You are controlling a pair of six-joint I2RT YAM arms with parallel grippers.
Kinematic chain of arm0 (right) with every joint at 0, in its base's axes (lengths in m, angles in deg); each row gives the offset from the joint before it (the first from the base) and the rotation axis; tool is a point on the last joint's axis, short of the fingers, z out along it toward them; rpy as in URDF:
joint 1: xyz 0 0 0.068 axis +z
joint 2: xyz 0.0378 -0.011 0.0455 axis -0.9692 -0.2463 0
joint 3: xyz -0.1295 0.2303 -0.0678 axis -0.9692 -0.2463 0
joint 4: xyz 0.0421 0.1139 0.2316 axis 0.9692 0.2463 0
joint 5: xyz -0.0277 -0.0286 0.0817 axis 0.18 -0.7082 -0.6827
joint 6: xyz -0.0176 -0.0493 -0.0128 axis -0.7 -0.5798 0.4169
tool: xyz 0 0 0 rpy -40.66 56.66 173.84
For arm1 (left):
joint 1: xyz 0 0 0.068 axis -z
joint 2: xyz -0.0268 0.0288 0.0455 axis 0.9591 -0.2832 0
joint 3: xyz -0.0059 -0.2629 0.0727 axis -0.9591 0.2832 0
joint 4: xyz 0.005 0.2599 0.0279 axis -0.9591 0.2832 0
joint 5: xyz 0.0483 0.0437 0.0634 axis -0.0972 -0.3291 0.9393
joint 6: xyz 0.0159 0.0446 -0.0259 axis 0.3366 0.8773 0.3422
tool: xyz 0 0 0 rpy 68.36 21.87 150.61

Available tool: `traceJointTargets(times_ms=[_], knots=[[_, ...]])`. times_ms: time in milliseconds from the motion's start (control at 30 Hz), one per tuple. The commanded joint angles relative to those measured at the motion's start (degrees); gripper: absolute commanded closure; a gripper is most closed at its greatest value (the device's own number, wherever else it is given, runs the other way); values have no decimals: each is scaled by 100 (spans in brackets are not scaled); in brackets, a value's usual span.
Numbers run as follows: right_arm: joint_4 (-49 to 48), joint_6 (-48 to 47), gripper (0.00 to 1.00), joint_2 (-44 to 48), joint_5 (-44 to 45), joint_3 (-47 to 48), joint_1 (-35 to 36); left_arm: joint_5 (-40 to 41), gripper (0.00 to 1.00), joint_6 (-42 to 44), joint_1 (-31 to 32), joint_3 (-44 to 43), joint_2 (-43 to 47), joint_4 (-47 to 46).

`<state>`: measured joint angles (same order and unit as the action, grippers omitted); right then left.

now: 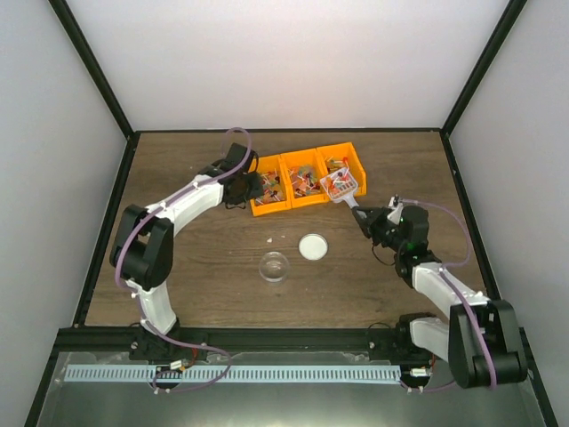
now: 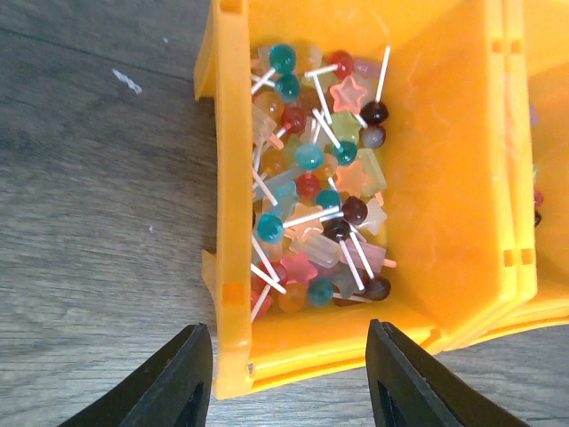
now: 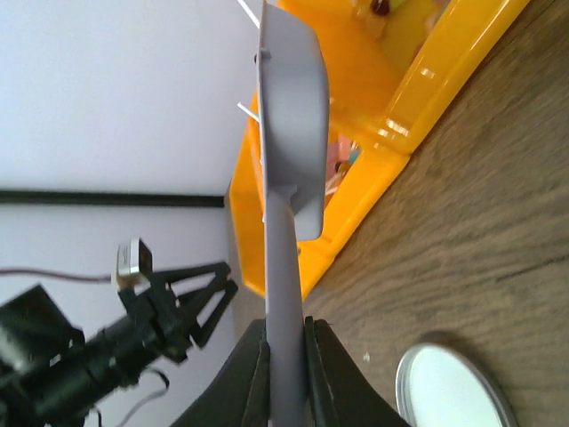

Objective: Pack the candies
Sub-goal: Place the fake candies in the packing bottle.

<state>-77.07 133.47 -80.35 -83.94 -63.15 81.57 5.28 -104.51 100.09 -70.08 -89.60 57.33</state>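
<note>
The candies (image 2: 316,187) are small coloured sweets on white sticks, piled in the left compartment of the orange bin (image 2: 444,133). More candies (image 1: 302,181) lie in the other compartments in the top view. My left gripper (image 2: 289,382) is open, its jaws on either side of the bin's near left corner; it also shows in the top view (image 1: 252,189). My right gripper (image 3: 286,356) is shut on the handle of the grey scoop (image 3: 289,133). The scoop (image 1: 341,185) hangs over the bin's right compartment with some candies in it. The clear cup (image 1: 275,266) stands empty.
A white round lid (image 1: 313,246) lies flat to the right of the cup and shows in the right wrist view (image 3: 453,387). The orange bin (image 1: 267,207) stands at the back middle. Black frame rails border the table's sides and near edge.
</note>
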Motion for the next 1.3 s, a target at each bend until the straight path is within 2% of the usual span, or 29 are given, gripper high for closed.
traceJointTargets(times_ms=[0, 200, 367, 533, 733, 867, 1033, 1267], knots=[[-292, -258, 99, 512, -746, -264, -5, 62, 50, 157, -193, -35, 357, 106], [-176, -375, 99, 1216, -1350, -616, -2, -134, 50, 200, -602, 97, 580, 93], [367, -849, 99, 1819, -1902, -738, 78, -248, 50, 216, -1026, 303, 696, 107], [914, -906, 99, 2694, -2179, -1068, 274, -351, 50, 215, -1202, 459, 734, 37], [2114, -1337, 99, 3828, -1649, -970, 1046, -430, 50, 207, -1210, 541, 688, -50], [2867, -1515, 99, 4262, -1483, -861, 1197, -456, 50, 215, -1213, 552, 654, -74], [3656, -1818, 99, 4456, -1385, -699, 1262, -462, 49, 207, -1213, 601, 658, -104], [4285, -2235, 99, 4354, -1421, -439, 1300, -432, 49, 228, -1213, 734, 694, -153]])
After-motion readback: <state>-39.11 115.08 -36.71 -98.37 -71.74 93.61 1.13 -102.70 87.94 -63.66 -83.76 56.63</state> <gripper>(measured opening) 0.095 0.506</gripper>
